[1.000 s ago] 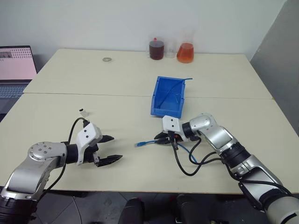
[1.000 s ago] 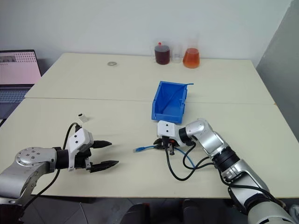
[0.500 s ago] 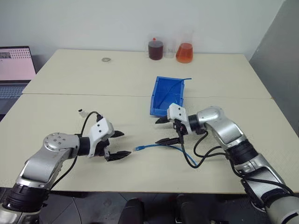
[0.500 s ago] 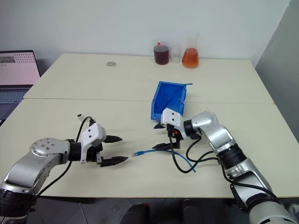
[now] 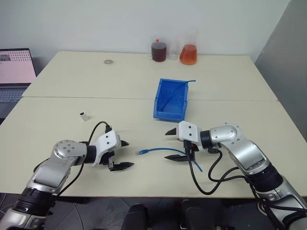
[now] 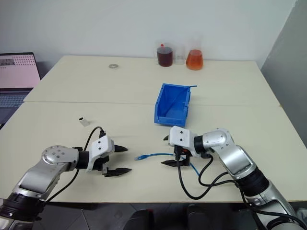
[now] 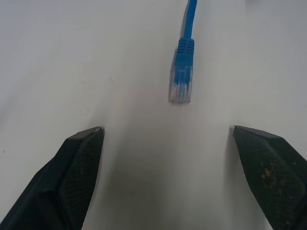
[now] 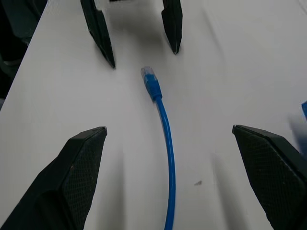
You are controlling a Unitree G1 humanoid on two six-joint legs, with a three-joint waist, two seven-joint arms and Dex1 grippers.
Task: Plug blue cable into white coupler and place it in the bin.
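Hands open, beige table, white wall

Blue cable lies on table between right hand's spread fingers

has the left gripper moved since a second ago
Yes. The left gripper has come closer to the blue cable's plug and farther from the white coupler.
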